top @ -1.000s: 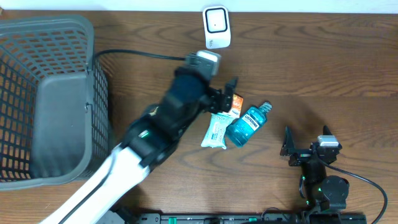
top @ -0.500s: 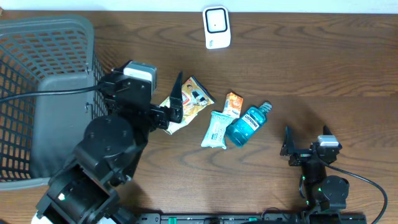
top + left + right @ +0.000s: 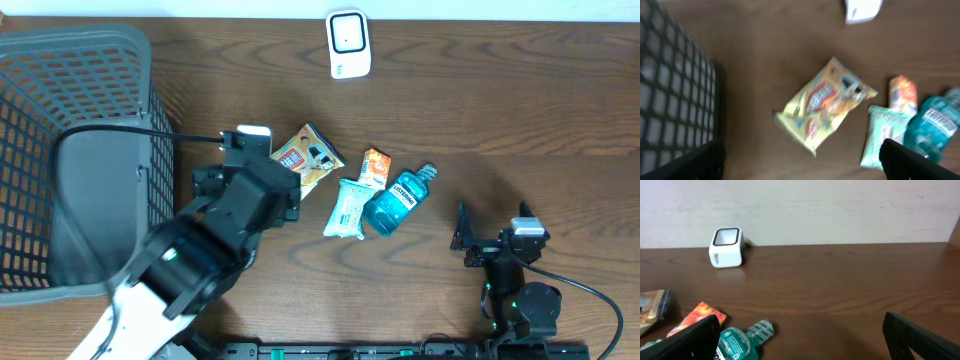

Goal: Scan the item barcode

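Left gripper [image 3: 799,152]: black two-finger jaws spread wide, nothing between them. It hangs over the table just beside the basket, with the snack bag below it in the blurred wrist view.
Right gripper [image 3: 802,335]: black jaws likewise spread wide and empty, low at the near right of the table, well apart from the goods.
Snack bag [image 3: 305,158]: glossy, crinkled pouch, yellow with red and dark print, roughly rectangular, lying flat and skewed. Its barcode cannot be made out.
Wipes pack [image 3: 349,208]: soft, flat, pale-green packet just right of the snack bag, against the bottle.
Sachet [image 3: 375,167]: small flat orange packet at the far end of the wipes pack.
Bottle [image 3: 397,200]: translucent blue plastic with a ribbed cap and a printed label, lying on its side.
Scanner [image 3: 348,44]: white rounded block with a dark square window, at the far edge, well apart from the goods.
Basket [image 3: 60,100]: grey plastic lattice with rounded corners, at the left.
Table [image 3: 540,110]: dark brown wood grain.
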`<state>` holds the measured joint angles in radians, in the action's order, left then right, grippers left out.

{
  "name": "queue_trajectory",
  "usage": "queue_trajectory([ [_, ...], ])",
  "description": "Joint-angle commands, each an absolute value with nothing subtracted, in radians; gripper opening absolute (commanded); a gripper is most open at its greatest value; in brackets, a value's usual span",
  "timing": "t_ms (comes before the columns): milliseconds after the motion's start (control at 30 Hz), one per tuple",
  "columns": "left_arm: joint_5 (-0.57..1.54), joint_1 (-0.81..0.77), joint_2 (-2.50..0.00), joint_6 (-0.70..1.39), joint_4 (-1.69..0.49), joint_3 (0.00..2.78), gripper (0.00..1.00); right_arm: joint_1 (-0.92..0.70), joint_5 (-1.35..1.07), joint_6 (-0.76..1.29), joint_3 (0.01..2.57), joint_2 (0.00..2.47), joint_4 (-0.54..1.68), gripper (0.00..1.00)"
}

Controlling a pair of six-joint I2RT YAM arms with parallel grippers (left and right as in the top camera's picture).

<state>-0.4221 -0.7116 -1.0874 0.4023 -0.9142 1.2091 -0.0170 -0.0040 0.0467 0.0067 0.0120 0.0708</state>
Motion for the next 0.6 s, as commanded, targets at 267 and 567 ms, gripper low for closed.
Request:
queue_trajectory([
  [267,-0.439,-0.712,-1.177,0.631,-0.934,1.149,0.98,-0.015,0.001,0.036,0.006,0.007,0.075,0.99],
  [567,-0.539,-0.712,-1.164,0.790,-0.936,1.082,0.98,-0.015,0.001,0.036,0.006,0.007,0.075,0.99],
])
